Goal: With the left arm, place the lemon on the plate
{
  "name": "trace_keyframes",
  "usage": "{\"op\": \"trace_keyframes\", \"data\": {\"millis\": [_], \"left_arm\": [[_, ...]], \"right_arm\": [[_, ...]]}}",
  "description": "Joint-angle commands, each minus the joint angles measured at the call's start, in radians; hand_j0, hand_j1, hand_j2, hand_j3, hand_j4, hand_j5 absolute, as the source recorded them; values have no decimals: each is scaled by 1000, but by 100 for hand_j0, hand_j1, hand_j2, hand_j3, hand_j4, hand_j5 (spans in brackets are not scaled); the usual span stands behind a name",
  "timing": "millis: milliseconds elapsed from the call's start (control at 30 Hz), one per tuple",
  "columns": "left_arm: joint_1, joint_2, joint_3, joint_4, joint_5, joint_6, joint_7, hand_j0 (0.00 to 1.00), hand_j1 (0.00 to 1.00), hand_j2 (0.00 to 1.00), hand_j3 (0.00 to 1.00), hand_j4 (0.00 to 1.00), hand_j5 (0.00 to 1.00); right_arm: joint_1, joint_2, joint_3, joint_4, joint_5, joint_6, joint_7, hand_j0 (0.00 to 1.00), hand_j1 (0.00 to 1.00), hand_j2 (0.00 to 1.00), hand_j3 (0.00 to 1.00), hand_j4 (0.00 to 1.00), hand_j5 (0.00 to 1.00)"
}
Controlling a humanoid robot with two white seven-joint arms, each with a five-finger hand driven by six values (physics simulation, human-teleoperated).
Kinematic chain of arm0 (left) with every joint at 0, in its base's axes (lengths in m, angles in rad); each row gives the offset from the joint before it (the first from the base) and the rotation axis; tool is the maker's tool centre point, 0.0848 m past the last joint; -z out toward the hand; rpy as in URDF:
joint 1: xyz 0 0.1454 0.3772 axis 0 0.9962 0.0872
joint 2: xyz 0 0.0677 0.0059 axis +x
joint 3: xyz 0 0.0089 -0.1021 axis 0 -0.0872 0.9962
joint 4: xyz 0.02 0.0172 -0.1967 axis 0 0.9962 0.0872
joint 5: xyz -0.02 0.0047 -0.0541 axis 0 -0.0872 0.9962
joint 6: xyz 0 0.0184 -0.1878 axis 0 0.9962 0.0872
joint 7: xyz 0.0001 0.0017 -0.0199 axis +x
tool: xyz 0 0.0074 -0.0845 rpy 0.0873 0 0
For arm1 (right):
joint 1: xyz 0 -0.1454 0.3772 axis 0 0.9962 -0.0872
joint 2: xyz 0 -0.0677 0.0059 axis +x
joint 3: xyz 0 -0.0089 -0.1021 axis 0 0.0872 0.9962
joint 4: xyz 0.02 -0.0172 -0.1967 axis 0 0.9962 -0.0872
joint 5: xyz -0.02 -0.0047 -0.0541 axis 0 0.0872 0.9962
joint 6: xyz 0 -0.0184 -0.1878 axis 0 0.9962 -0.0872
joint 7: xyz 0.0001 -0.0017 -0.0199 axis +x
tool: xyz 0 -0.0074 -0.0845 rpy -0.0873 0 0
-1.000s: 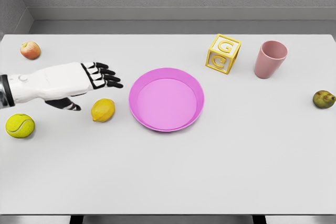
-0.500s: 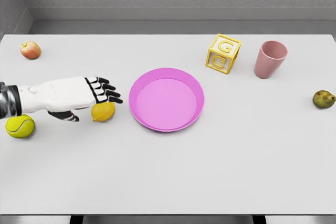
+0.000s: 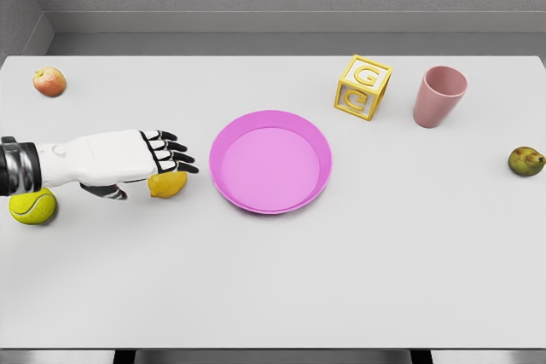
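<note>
Left of the pink plate [image 3: 270, 162], the lemon [image 3: 170, 183] sat on the white counter [image 3: 358, 279], half hidden under the left hand [image 3: 128, 158]. Black fingers [image 3: 175, 157] were extended and apart over the fruit, thumb low on the near side, not closed on it. To grasp well: drop the palm onto the lemon, curl fingers over the far side against the thumb, confirm grip before lifting. Lemon is round and could roll toward the plate if nudged. Tennis ball [image 3: 32, 206] sat close under the forearm; avoid sweeping it.
</note>
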Motion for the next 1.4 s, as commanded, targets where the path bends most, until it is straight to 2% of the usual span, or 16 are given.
{"op": "trace_keyframes", "data": {"millis": [0, 167, 433, 500, 867, 967, 1367], "left_arm": [[0, -1, 0, 1, -15, 3, 0, 100, 100, 100, 100, 100, 100], [-2, -28, 0, 4, -78, 3, 0, 100, 100, 100, 100, 100, 100], [-23, -33, 0, 3, -78, 3, 0, 100, 100, 100, 100, 100, 100], [-25, -33, -23, 3, -81, 3, 0, 100, 100, 100, 100, 100, 100], [-52, -33, -58, 4, -101, 3, 0, 100, 100, 100, 100, 100, 100], [-52, -34, -76, 4, -141, 3, 0, 100, 100, 100, 100, 100, 100], [-49, -34, -99, 23, -145, 3, 0, 100, 100, 100, 100, 100, 100]], "right_arm": [[0, 0, -1, 0, 0, 0, 0, 100, 100, 100, 100, 100, 100], [0, 0, 1, 0, 0, 0, 0, 100, 100, 100, 100, 100, 100], [0, 0, -1, 0, 0, 0, 0, 100, 100, 100, 100, 100, 100], [0, 0, -1, -1, 0, 0, 0, 100, 100, 100, 100, 100, 100], [0, 0, -1, 0, 0, 0, 0, 100, 100, 100, 100, 100, 100], [0, 0, -1, 0, 0, 0, 0, 100, 100, 100, 100, 100, 100], [0, 0, -1, 0, 0, 0, 0, 100, 100, 100, 100, 100, 100]]}}
